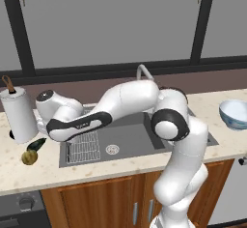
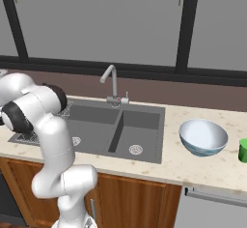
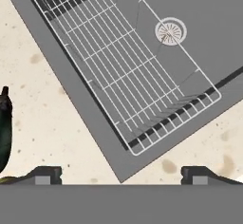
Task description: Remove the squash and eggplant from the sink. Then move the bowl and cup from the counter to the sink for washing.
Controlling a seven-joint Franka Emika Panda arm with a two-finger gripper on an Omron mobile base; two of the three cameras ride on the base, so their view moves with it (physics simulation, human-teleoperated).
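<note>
The gripper (image 3: 121, 173) stands open with nothing between its tips, above the sink (image 1: 140, 137) corner where the wire rack (image 3: 118, 71) lies. At the left of the left base view the squash (image 1: 29, 157) and eggplant (image 1: 36, 144) lie touching on the counter (image 1: 96, 171) (beside a paper towel roll (image 1: 18, 115)). At lower right of the right base view sit the bowl (image 2: 203, 137) and cup (image 2: 242, 150).
</note>
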